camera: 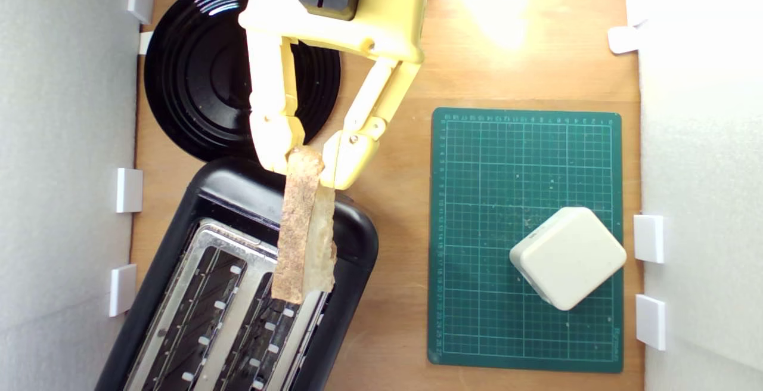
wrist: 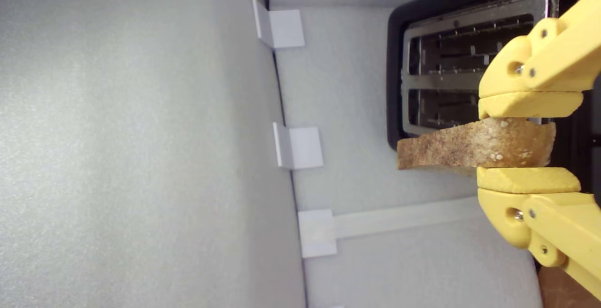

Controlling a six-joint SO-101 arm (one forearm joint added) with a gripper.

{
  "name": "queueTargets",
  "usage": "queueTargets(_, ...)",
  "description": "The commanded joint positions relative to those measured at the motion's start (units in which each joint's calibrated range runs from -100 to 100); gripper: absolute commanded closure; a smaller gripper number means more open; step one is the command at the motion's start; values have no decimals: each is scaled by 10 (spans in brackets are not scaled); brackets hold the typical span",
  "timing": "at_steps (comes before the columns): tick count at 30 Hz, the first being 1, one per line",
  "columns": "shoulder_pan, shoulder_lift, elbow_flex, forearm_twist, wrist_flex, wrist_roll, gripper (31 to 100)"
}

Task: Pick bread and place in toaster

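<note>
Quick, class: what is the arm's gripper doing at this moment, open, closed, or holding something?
Gripper: closed on the bread, jaws pinching one end of the slice, held above the toaster.

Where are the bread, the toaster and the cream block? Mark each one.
bread [camera: 296,224]: exterior view, brown crust.
toaster [camera: 238,185]: exterior view, black casing.
cream block [camera: 569,255]: exterior view, top face.

Bread: thin wedge slice, brown speckled crust edge showing, pale crumb face beside it; pinched at one end, free end reaching out above the toaster. Toaster: black body, silver metal top, two long open slots with wire guides, set diagonally on the wooden tabletop; both slots look empty.
</note>
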Motion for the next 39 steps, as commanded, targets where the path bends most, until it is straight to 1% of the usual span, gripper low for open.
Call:
queueTargets(1,5,2,-33,50,3,3,707)
queueTargets(6,9,20,-35,79,3,2,708)
queueTargets(10,39,40,-36,71,4,1,708)
queueTargets(13,42,48,-47,72,18,1,708)
queueTargets(18,41,81,-123,70,92,1,708)
queueTargets(24,42,113,-187,73,111,1,708)
queueTargets(28,42,134,-246,74,154,5,708)
queueTargets(31,42,143,-265,77,158,5,708)
queueTargets(33,47,144,-268,78,158,7,708)
queueTargets(34,60,144,-268,70,159,14,708)
queueTargets(35,64,144,-268,69,163,19,708)
queueTargets(39,71,149,-277,69,164,22,708)
